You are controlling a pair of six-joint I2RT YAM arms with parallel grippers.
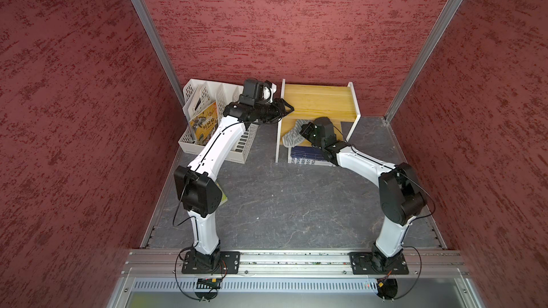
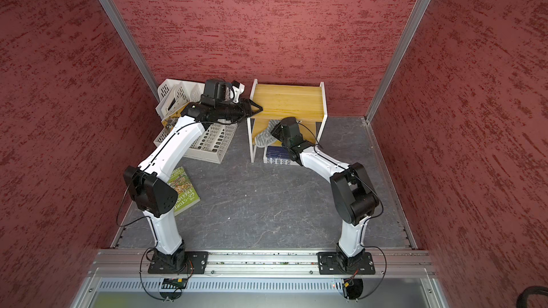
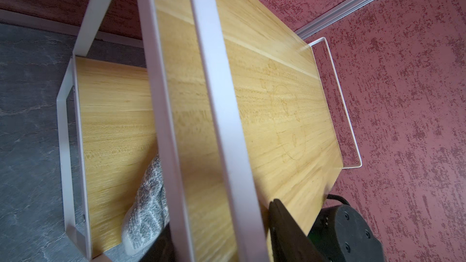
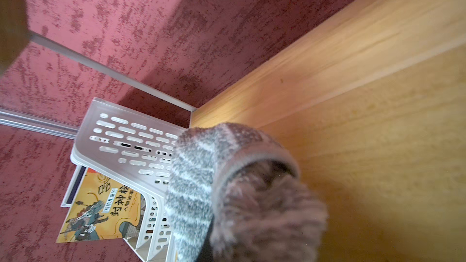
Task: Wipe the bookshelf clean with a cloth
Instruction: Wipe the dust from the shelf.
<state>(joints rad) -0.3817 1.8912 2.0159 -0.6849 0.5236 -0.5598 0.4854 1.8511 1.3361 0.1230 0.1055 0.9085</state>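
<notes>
In both top views we saw the bookshelf [image 1: 317, 99] at about twelve o'clock on the table [image 1: 281, 202], against the back wall. The file organizer [image 1: 189, 87] stood at eleven o'clock, a blue book [image 1: 307, 155] lay at the bookshelf's six o'clock, and a green book [image 2: 185, 186] lay at nine o'clock. The cloth [image 1: 292, 137] lay bunched at the seven o'clock corner of the lower board, spilling over its front edge, and the right gripper [image 1: 303, 132] was closed on it. The left gripper [image 1: 286, 107] met the bookshelf's left side panel. In the left wrist view its fingers [image 3: 287, 230] stood part-way apart astride that white panel, apparently clamped on it, though blur hid the contact. The cloth [image 3: 148, 205] showed beyond, on the lower board. In the right wrist view the cloth [image 4: 201, 185] filled the foreground over a wooden board, with the file organizer [image 4: 126, 137] and a yellow-covered book [image 4: 100, 210] behind.
</notes>
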